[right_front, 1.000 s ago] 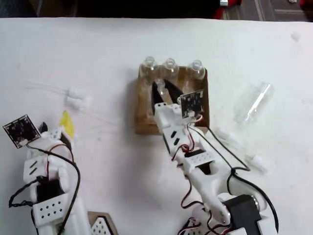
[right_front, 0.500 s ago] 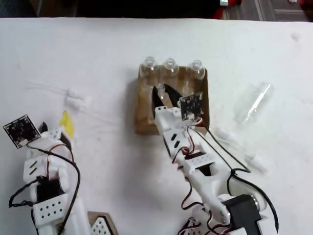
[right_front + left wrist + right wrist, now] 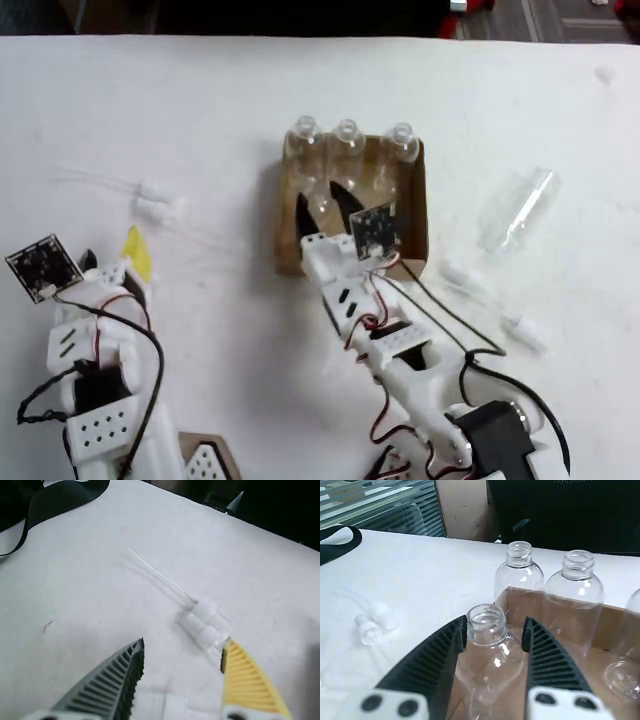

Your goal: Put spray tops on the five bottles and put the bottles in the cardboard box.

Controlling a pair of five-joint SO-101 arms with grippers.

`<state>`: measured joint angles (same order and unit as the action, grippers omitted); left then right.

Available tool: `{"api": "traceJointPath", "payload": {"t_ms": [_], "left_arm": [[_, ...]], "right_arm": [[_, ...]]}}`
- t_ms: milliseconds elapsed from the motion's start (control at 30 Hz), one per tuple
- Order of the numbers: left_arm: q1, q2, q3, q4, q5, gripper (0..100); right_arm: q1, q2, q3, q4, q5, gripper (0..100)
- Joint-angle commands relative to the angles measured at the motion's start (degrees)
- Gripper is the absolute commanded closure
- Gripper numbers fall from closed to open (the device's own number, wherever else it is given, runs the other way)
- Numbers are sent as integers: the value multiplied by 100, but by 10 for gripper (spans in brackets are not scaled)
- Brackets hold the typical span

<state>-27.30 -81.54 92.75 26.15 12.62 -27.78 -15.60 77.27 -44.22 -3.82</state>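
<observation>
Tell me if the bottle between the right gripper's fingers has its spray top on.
Off. The bottle has a bare, open neck; spray tops lie loose on the table.

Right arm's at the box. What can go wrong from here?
1. The right gripper straddles, off-centre, the neck of a bottle in the cardboard box; closing may tip it toward the neighbouring bottles.
2. These bottles have open necks while spray tops lie on the table, so capping may get skipped.
</observation>
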Motion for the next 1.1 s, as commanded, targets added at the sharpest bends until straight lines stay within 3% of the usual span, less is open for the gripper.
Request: {"api": "traceJointPath", "payload": {"t_ms": [0,433,567,733,833,1067], "left_arm": [[48,-110,-53,-149,-53,763],[48,-110,-53,-149,-53,763],[48,-110,-53,-149,-53,763],[48,-110,-53,-149,-53,763],[48,-110,-53,-149,-53,763],[48,-110,-53,-149,-53,763]], "right_arm": [[-31,-57,18,48,18,851],[-40,-127,123,13,79,850],[-84,-664,457,40,501,849],[-84,-1446,826,101,457,849],[-84,-1727,747,804,457,834],[-92,-2114,404,2316,440,693]]}}
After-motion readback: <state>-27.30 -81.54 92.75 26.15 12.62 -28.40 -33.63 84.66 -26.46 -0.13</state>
